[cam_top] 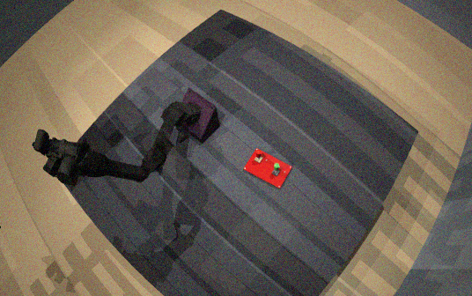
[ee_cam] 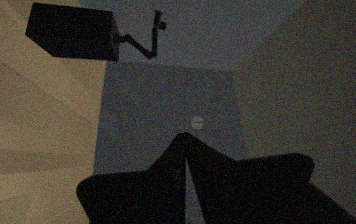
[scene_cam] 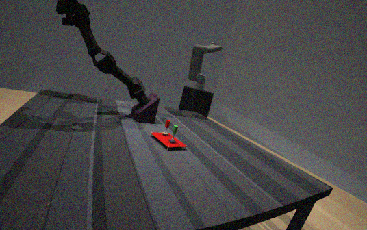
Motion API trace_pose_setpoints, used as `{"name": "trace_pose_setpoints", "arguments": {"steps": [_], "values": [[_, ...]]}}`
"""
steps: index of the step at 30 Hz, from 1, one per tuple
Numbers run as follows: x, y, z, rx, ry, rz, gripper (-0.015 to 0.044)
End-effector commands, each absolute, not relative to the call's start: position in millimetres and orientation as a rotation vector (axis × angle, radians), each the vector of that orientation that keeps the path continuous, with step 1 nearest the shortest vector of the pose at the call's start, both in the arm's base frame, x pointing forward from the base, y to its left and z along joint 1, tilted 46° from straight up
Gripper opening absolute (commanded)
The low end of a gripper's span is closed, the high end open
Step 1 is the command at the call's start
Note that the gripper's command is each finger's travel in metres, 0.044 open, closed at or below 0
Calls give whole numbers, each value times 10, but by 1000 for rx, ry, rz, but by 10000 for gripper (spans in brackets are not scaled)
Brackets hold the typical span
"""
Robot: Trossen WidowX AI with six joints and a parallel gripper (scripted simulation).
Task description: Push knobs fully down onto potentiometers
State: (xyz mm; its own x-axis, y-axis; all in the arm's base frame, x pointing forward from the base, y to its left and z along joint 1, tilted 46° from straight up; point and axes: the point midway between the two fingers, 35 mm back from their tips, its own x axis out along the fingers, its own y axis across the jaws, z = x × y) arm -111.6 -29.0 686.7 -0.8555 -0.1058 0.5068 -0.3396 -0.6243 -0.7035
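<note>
Looking at the top view first, the red circuit board (cam_top: pixel 264 173) (scene_cam: pixel 168 141) sits a bit right of the middle on the dark table (cam_top: pixel 308 132) (scene_cam: pixel 113 178). The red knob (cam_top: pixel 259 154) (scene_cam: pixel 167 124) is toward its left end, the green knob (cam_top: pixel 276 166) (scene_cam: pixel 175 129) toward its right. The black arm (cam_top: pixel 116 169) (scene_cam: pixel 88 37) bends off to the left from the purple base (cam_top: pixel 190 93) (scene_cam: pixel 148 114), and the gripper (cam_top: pixel 40 141) (scene_cam: pixel 65 10) (ee_cam: pixel 183 137) is way out at the left, well apart from the board.

Moving to the exterior view, the board is on the near side of the base, held up on little legs. Both knobs are perched high on thin shafts, with gaps above the pale potentiometer (scene_cam: pixel 166 134) and the dark potentiometer (scene_cam: pixel 172 140), so neither one is seated, folks. Arm's stretched up toward the far left, gripper high above the table. Back beyond the table there's a dark box (scene_cam: pixel 196 100) with a grey jointed thing (scene_cam: pixel 196 63) on top.

Wrist view's pretty murky, but the fingertips meet, closed on nothing. Past them you get a small pale disc (ee_cam: pixel 197 123), plus a boxy dark shape (ee_cam: pixel 72 32) at far left. Neither knob shows up here.
</note>
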Motion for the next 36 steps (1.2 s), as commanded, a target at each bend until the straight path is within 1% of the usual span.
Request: {"name": "trace_pose_setpoints", "arguments": {"steps": [1,8,18,27,36], "values": [[-1358,47,6775,642,-1154,2619,0],[-1544,482,6612,464,-1055,2565,0],[-1750,1346,6277,209,-751,2498,0],[-1697,1974,5976,56,-540,2394,0],[-1468,2637,5570,-72,-268,2242,0]]}}
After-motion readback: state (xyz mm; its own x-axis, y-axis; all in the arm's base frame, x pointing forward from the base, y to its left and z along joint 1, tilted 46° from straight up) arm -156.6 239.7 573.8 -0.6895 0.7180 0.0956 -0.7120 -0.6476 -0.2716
